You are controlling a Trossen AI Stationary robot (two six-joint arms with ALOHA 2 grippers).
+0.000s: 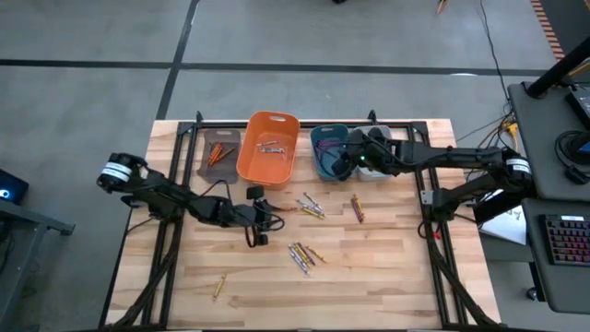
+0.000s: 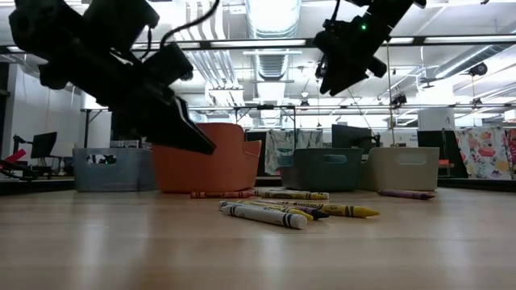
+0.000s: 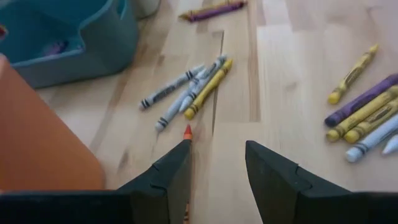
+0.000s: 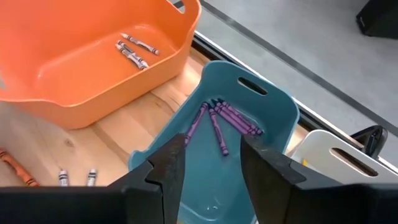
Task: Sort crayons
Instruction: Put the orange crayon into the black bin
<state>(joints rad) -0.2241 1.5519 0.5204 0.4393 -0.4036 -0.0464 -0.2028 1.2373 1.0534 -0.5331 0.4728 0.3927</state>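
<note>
Paper-wrapped wax crayons (image 1: 305,254), their label print too small to read, lie scattered on the pale wood-plank table (image 1: 387,277), the left gripper (image 3: 214,165) parted and empty above an orange one while the right gripper (image 4: 211,162), also parted and empty, hangs over purple crayons in the smooth teal plastic bin (image 4: 273,112).

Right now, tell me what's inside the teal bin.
The teal bin holds several purple crayons. The right gripper's fingers cover part of its floor.
</note>
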